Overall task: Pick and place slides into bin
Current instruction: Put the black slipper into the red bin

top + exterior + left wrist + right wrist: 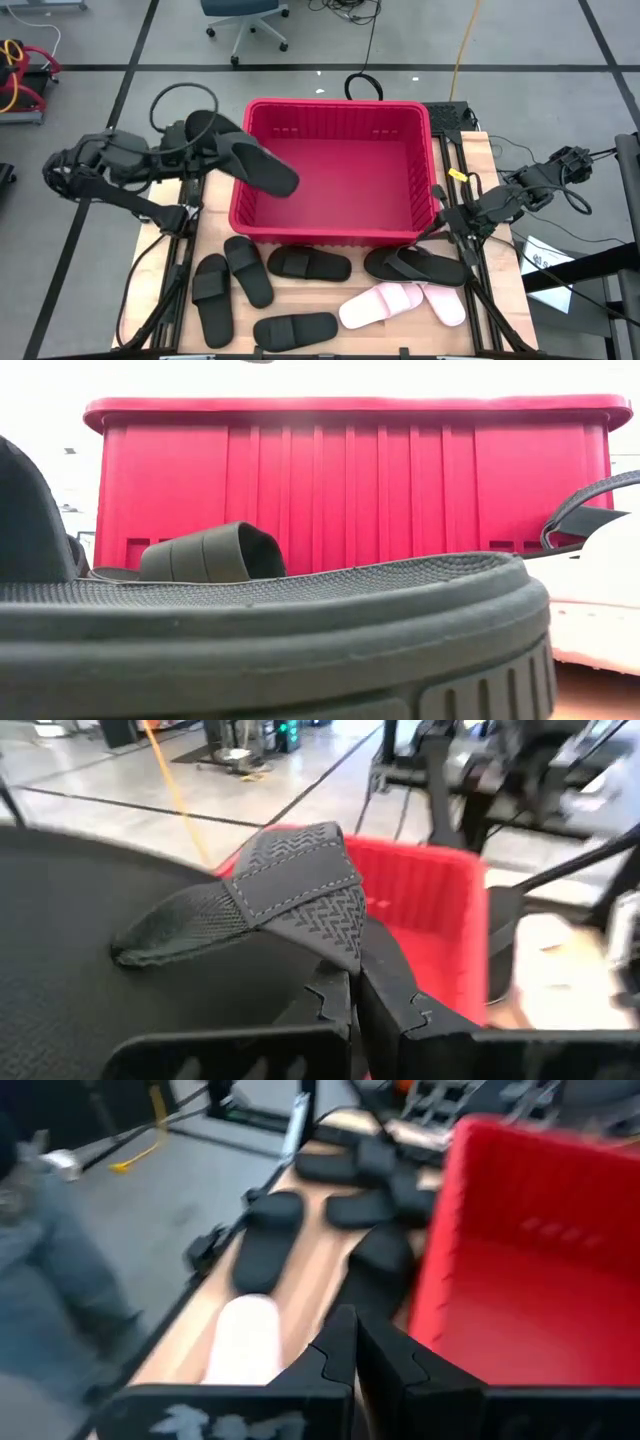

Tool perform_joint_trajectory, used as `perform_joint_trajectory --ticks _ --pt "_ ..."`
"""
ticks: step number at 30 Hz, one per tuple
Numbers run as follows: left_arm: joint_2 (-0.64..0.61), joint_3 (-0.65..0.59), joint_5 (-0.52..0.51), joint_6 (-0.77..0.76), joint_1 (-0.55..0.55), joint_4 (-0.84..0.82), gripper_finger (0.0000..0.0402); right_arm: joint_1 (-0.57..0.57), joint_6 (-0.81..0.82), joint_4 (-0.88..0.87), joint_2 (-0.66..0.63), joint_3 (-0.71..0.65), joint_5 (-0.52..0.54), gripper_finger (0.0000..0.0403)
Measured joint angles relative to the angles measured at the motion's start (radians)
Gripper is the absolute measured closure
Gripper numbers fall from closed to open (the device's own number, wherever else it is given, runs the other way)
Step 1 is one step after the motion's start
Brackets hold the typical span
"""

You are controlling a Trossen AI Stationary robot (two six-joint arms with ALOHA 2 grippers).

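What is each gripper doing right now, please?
Left gripper: closed on a black slide, held over the red bin's left rim.
Right gripper: closed, empty, beside the bin's right wall.

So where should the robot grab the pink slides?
Best by the wide strap of the nearer pink slide, coming straight down from above. It lies flat on the table, so the raised strap gives the fingers something to close around. The right gripper is closest.

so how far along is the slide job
Nothing shows inside the bin yet. In hand: the left gripper holds a black slide over the bin's left rim. Left: five black slides and the two pink slides on the table; the right gripper sits beside the bin.
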Motion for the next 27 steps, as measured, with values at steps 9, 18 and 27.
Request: perform_joint_trajectory --ticks 9,18,27 --pt "0.160 0.000 0.278 0.271 0.245 0.000 0.0401 0.000 -0.160 0.177 0.000 0.000 0.288 0.0403" --pt "0.283 0.000 0.662 0.486 0.472 -0.097 0.0401 -0.015 -0.206 0.281 0.001 -0.004 0.477 0.0403" --pt "0.410 0.000 0.846 0.682 0.649 -0.112 0.0401 -0.125 -0.278 0.431 0.000 -0.100 0.503 0.0403"
